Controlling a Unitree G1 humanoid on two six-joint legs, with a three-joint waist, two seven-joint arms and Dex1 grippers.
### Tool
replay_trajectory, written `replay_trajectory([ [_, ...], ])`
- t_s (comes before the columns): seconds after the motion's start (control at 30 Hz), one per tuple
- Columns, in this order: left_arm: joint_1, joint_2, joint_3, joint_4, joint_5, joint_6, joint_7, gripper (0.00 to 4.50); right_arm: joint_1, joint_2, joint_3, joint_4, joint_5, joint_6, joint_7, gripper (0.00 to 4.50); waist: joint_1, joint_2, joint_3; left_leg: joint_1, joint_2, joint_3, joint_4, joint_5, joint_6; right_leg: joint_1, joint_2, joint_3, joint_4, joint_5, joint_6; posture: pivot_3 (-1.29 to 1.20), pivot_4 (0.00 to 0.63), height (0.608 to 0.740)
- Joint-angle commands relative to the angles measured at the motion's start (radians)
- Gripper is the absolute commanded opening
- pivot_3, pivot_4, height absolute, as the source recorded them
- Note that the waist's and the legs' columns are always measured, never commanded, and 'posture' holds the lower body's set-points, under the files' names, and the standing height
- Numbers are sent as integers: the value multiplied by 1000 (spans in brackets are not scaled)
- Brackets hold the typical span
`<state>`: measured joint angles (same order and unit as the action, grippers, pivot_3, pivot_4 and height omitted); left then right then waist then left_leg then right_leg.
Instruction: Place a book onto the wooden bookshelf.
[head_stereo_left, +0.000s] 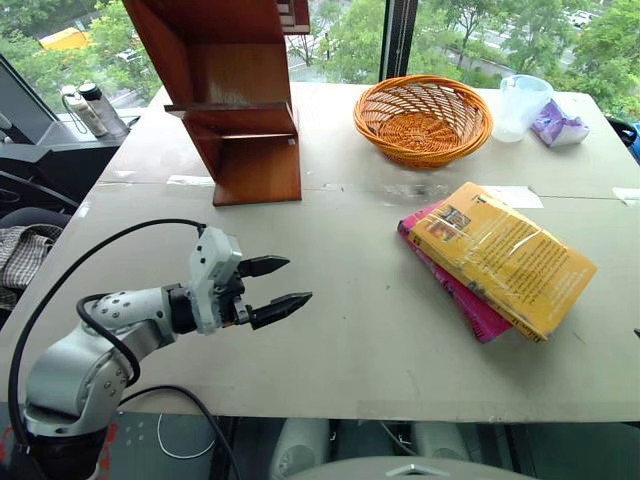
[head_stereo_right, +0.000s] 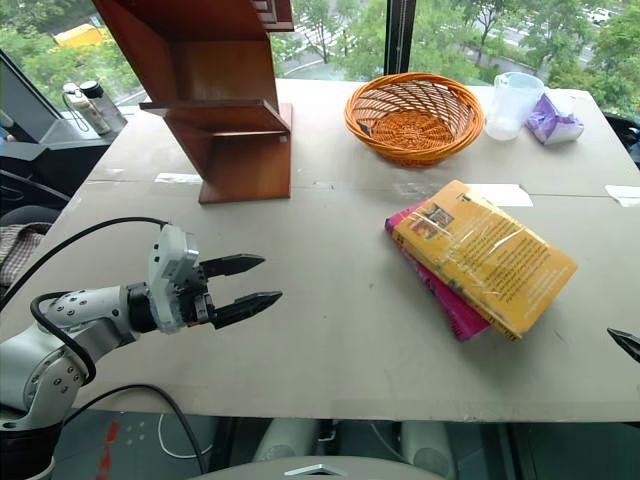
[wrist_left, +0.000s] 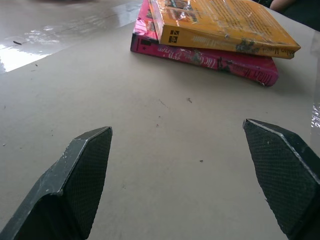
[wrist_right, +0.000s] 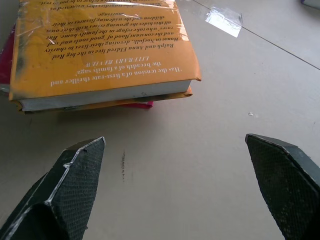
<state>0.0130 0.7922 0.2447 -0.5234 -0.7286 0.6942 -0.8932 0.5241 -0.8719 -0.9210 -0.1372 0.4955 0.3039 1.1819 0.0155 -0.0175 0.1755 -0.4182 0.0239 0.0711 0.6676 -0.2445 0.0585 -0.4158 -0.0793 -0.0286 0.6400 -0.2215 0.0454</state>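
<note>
**A:** Where is the thing we're meant to shelve?

**B:** The yellow-orange glossy paperback book (head_stereo_left: 510, 258) lies flat on the pale grey table (head_stereo_left: 330, 330), stacked slightly askew on a bright pink book (head_stereo_left: 462, 293), on the robot's right side. The tall reddish-brown polished wooden bookshelf (head_stereo_left: 235, 110) stands well apart from it, at the table's far left, with a round orange wicker basket (head_stereo_left: 423, 119) between them at the back.

**A:** And the grippers?

**B:** The left gripper (head_stereo_left: 279, 288) hangs over bare table, its black fingers spread wide with nothing between them. The right gripper (wrist_right: 175, 185) looks at the book's page edge from near by, jaws just as wide, also empty.

**A:** How will the book handle?

**B:** I'd judge it moderately light and fairly stiff as a closed block, though a paperback flexes if pinched by one corner. The cover has a wrinkled clear film over it (shiny enough to be slippery), so the pads may slide.

**A:** So where to take hold?

**B:** Probably across its thickness at an edge that overhangs the pink book, where a finger can get underneath, squeezing cover to cover so the pages stay shut. Take care not to catch the pink one along with it.
</note>
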Motion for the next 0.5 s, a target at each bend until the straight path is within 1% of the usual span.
replay_trajectory([
  [0.03,-56,-3,-4,-11,-29,-14,-10,4326,-55,-21,-5,-34,-3,7,-66,4457,0,0,0,0,0,0,0,0,0,0,0,0,0,0,0,0,150,733],
  [0.1,-131,-23,-25,-28,-79,-3,-11,4326,-145,-58,25,-100,36,119,-168,4457,-2,0,0,0,0,0,0,0,0,0,0,-1,0,-1,1,0,150,733],
  [0.13,-154,-26,-34,-36,-93,1,-15,4326,-172,-79,37,-127,46,176,-197,4457,-3,0,0,0,0,0,1,0,0,0,0,-1,1,-1,2,0,150,733],
  [0.17,-171,-29,-43,-43,-99,3,-18,4326,-195,-109,58,-153,22,214,-227,4457,-5,2,0,0,0,1,2,0,0,0,0,-1,1,0,2,0,150,733],
  [0.23,-211,-43,-58,-52,-123,15,-5,4326,-275,-181,112,-183,58,329,-262,4457,-5,2,-1,2,0,3,2,0,0,0,-1,0,2,0,1,0,150,733],
  [0.27,-227,-45,-68,-59,-130,18,-1,4326,-323,-207,142,-183,69,368,-285,4457,-6,2,0,3,0,2,1,2,4,1,0,0,2,1,0,0,150,733],
  [0.3,-237,-46,-74,-63,-135,21,2,4326,-357,-220,161,-182,77,397,-300,4457,-3,2,0,2,0,2,1,3,5,0,0,-1,2,2,-2,0,150,733],
  [0.33,-250,-50,-86,-66,-133,16,0,4446,-433,-248,243,-153,50,427,-345,4235,-2,1,0,1,0,1,1,3,5,0,1,-1,2,2,-3,0,150,733],
  [0.37,-258,-55,-98,-76,-133,15,8,4500,-480,-269,295,-126,26,441,-372,3932,-1,1,0,1,0,1,1,3,5,0,2,-1,2,2,-3,0,150,733],
  [0.4,-267,-61,-111,-80,-129,8,9,4500,-543,-288,374,-104,-2,445,-390,3639,-1,1,0,1,0,1,1,3,4,0,6,-2,1,2,-3,0,150,733],
  [0.43,-275,-65,-124,-79,-118,-4,4,4500,-646,-291,477,-73,-34,475,-428,3168,-2,0,0,0,-1,2,1,3,5,-1,6,-2,1,2,-3,0,150,733],
  [0.5,-282,-70,-146,-84,-101,-19,2,4500,-777,-293,613,-23,-89,505,-463,2111,-3,0,1,-1,-1,2,1,3,5,-1,6,-2,0,2,-3,0,150,733],
])
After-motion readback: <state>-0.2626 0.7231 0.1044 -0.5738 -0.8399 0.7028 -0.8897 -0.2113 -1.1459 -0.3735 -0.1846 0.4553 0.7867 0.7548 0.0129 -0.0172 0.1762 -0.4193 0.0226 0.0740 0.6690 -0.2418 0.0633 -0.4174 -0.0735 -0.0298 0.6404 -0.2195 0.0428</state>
